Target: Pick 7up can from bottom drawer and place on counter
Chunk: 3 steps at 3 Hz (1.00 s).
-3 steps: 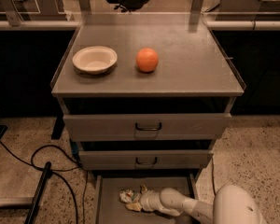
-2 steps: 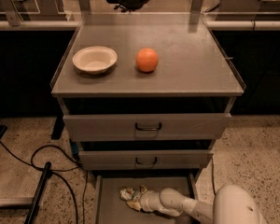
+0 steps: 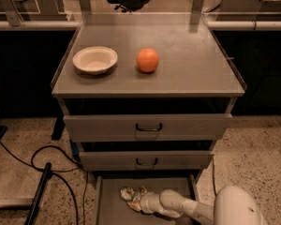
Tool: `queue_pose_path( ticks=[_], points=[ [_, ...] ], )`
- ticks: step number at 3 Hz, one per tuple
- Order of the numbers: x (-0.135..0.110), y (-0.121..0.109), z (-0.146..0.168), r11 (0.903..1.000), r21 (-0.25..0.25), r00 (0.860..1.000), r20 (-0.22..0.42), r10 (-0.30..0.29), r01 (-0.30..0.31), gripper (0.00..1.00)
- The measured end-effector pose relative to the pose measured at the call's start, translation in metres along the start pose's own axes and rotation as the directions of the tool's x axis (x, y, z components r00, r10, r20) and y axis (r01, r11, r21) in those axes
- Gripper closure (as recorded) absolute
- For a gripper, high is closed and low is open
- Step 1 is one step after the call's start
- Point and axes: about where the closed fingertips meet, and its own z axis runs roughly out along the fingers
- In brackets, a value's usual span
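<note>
The bottom drawer [image 3: 112, 213] is pulled open at the foot of the cabinet. The 7up can [image 3: 128, 192], whitish with green and orange marks, lies on its grey floor near the back. My gripper [image 3: 137, 199] is down inside the drawer, right against the can from the right, at the end of my white arm [image 3: 187, 206]. How far the gripper reaches around the can is hidden. The counter [image 3: 192, 64] is the flat grey top of the cabinet, well above.
A white bowl [image 3: 95, 60] and an orange [image 3: 147, 60] sit on the counter's left half. The two upper drawers [image 3: 148, 126] with black handles are closed. Black cables [image 3: 42, 165] run over the speckled floor on the left.
The gripper and the can have stayed in the same place in the drawer. The rest has not changed.
</note>
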Motion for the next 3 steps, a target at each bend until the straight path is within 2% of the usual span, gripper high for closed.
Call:
queue_pose_path(
  ticks=[1,2,3],
  points=[
    [-0.003,0.001,-0.003,1.0,0.0,1.0,0.0,0.0,0.0,1.0],
    [-0.02,0.006,-0.018,0.9994,0.034,0.999,0.039,-0.01,0.009,1.0],
    [-0.033,0.026,-0.036,0.9981,0.061,0.998,0.068,-0.013,0.009,1.0]
  ],
)
